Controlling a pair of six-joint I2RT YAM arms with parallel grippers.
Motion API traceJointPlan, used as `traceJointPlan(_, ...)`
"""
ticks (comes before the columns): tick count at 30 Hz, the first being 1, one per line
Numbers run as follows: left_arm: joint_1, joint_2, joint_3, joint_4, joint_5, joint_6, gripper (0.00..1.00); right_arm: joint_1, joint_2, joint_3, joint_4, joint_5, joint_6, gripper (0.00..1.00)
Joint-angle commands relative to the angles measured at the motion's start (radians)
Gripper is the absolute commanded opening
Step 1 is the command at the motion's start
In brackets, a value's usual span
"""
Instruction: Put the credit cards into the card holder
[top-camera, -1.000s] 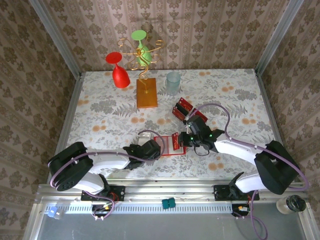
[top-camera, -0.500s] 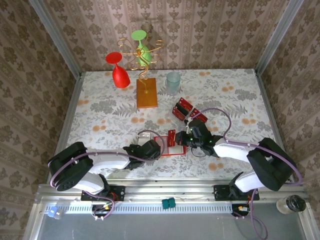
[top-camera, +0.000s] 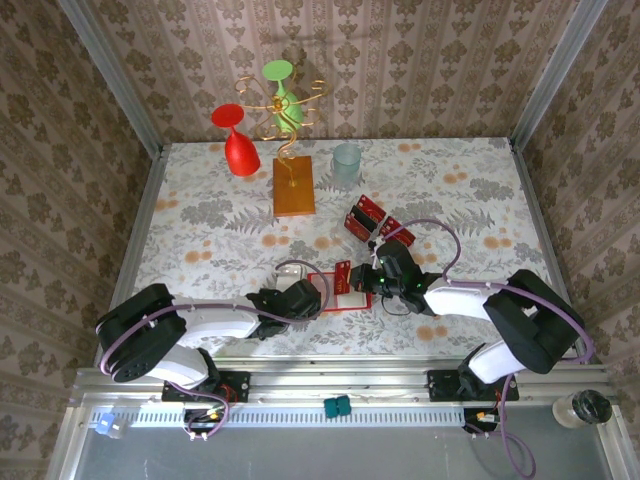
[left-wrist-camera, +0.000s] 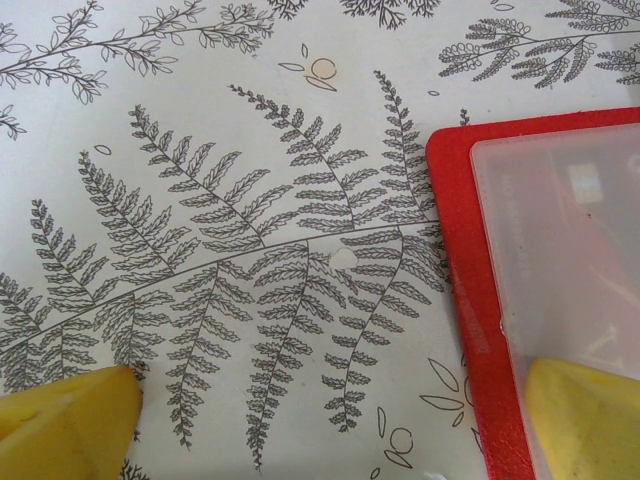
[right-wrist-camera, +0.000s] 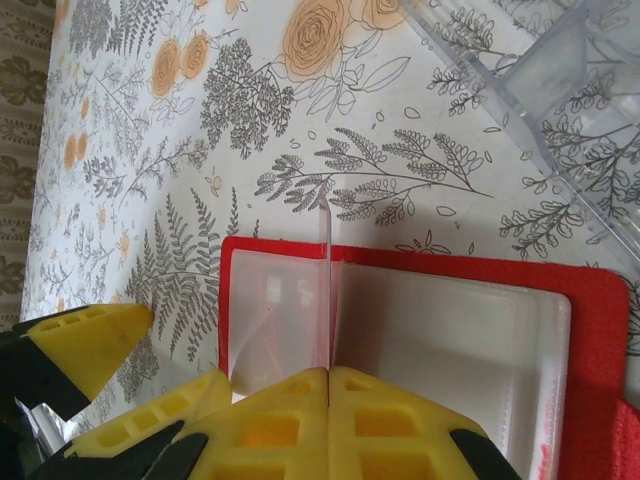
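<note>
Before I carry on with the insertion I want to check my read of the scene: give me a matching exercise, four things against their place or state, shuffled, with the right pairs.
Things:
1. left end effector
2. right end effector
3. card holder
4. spare credit cards

Place or state:
A. farther back on the table
B. open, one finger over the holder's pocket
C. lying open on the table, clear pocket up
D. shut on one credit card, held edge-on above the holder

Pairs: 1-B; 2-D; 3-C; 4-A
</note>
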Motion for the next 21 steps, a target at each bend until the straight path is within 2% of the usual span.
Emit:
traceJointPlan(1, -0.009, 0.02, 0.002, -0.061, -0.017, -0.014, 1.0, -0.001, 0.018, -0.027, 0.028, 0.002, 0.012, 0.0)
traceJointPlan(8, -0.011, 0.019, 0.005, -0.061, -0.018, -0.015, 1.0, -0.001, 0.009, -0.044, 0.023, 0.011, 0.002, 0.0)
traceJointPlan(21, -0.012, 0.022, 0.012, -0.062, -0.018, -0.01, 1.0, -0.001, 0.058, -0.025, 0.027, -0.067, 0.001, 0.0)
